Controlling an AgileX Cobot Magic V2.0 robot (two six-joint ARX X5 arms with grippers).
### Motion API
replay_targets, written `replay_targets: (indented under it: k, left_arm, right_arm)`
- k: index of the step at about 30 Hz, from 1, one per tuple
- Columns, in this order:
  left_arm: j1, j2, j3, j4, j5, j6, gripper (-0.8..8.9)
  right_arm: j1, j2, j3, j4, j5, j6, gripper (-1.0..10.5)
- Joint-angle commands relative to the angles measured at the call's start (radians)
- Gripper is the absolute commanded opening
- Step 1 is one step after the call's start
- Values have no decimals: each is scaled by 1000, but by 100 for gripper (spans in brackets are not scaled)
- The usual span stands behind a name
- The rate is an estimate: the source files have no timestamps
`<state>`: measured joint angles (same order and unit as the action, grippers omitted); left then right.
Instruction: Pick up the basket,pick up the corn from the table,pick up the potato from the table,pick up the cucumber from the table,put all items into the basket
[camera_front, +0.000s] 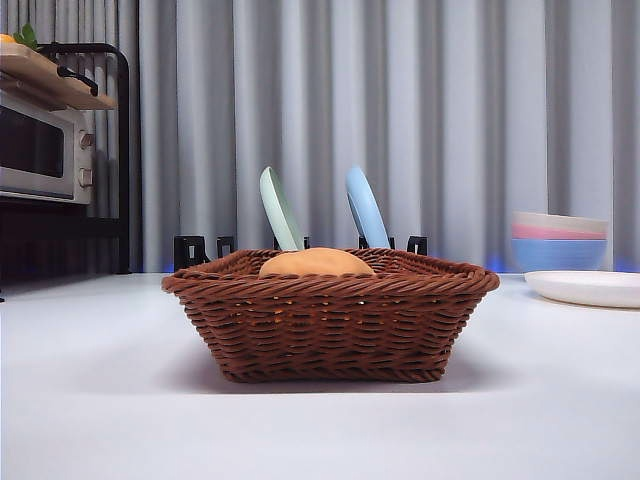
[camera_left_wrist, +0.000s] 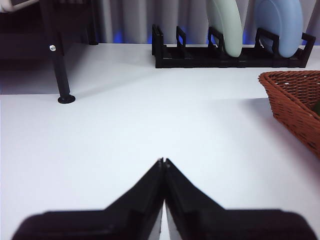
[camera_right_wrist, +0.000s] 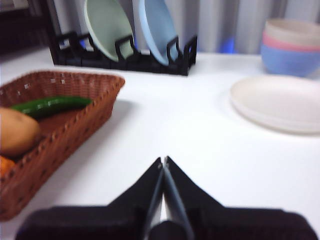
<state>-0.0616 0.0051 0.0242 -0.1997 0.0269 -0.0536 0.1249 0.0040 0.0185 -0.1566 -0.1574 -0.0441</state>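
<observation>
Basket (camera_front: 330, 320) at frame centre: potato (camera_right_wrist: 17, 132), cucumber (camera_right_wrist: 50, 106), corn (camera_right_wrist: 6, 164) inside. Both grippers (camera_left_wrist: 164, 161) (camera_right_wrist: 163, 160) closed, empty. Task apparently complete.

**A mock kitchen set up for robot work**

The setting looks like a staged kitchen corner. At the upper left of the front view a microwave oven (camera_front: 40, 152) sits inside a black metal shelf rack (camera_front: 95, 60). Along the back, a black dish rack (camera_right_wrist: 125, 52) holds a pale green plate (camera_right_wrist: 107, 22) and a light blue plate (camera_right_wrist: 157, 27) on edge. At the right, stacked bowls (camera_front: 560, 240) stand beside a white plate (camera_front: 590, 288). Grey curtains (camera_front: 400, 110) hang behind the bare white table (camera_front: 100, 400).
</observation>
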Motion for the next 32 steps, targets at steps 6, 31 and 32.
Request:
replay_targets:
  k: [6,31,32]
  left_arm:
    - [3,-2,-12,-4,0,-6,-3]
    - [3,-2,-12,-4,0,-6,-3]
    - [3,-2,-12,-4,1,-6,-3]
  right_arm:
    - [0,-3,-13,-15,0,50,2]
    - [0,-3,-12,-13,8,106,2]
    - [0,-3,-12,-13,7,106,2]
